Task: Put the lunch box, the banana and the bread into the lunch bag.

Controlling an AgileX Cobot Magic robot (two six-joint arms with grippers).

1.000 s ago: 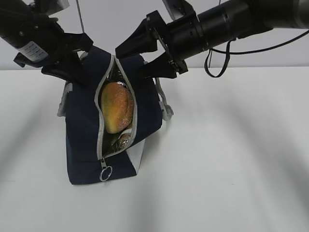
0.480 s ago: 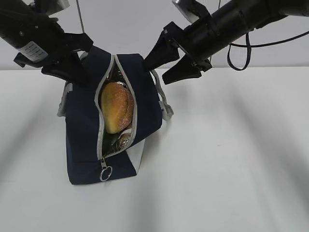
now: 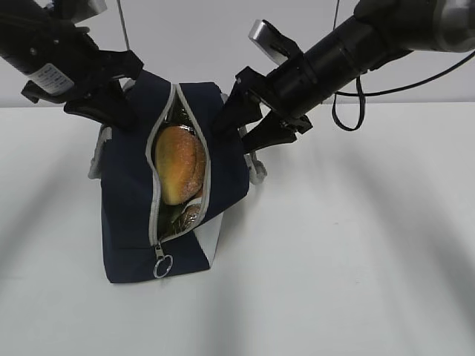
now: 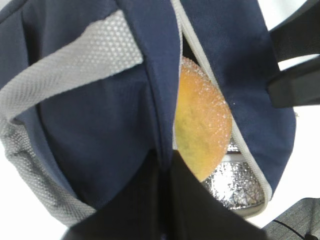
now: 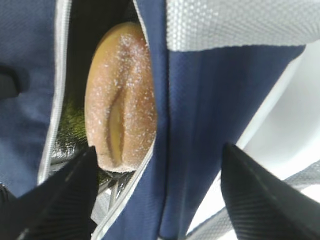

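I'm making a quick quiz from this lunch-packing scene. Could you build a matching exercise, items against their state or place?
Items:
1. bread
2. left tool
3. right tool
4. ring pull

States:
A. hangs at the zipper's near end
B. open, straddling the lunch bag's right flap
C. shut on the bag's left flap
D. inside the unzipped opening

Pairs: 1-D, 2-C, 3-B, 4-A

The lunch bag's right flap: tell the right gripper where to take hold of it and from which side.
Best guess: grip the navy fabric lip just right of the grey zipper, coming from above. The lunch bag stands with its slit facing up, and the right gripper already straddles that flap, jaws open. Stay clear of the bread bulging from the opening and the webbing handle.
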